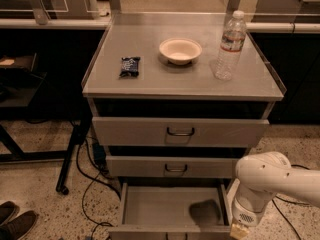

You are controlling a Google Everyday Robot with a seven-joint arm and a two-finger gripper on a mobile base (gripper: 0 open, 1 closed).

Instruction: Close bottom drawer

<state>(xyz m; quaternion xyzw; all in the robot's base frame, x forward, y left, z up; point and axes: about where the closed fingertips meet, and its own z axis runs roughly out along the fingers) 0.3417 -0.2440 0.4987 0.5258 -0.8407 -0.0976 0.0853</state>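
The bottom drawer point(160, 206) of the grey metal cabinet is pulled out, showing its flat empty tray with a dark shadow patch on it. Its front lies at the frame's lower edge and the handle is cut off. My white arm point(272, 184) comes in from the right and bends down beside the drawer's right front corner. The gripper point(239, 232) shows only as a small yellowish tip at the bottom edge, next to that corner.
The top drawer point(180, 131) and middle drawer point(175, 167) are shut. On the cabinet top stand a white bowl point(180, 50), a water bottle point(228, 45) and a dark snack packet point(130, 66). Cables point(92, 176) lie on the floor left, shoes point(15, 224) at bottom left.
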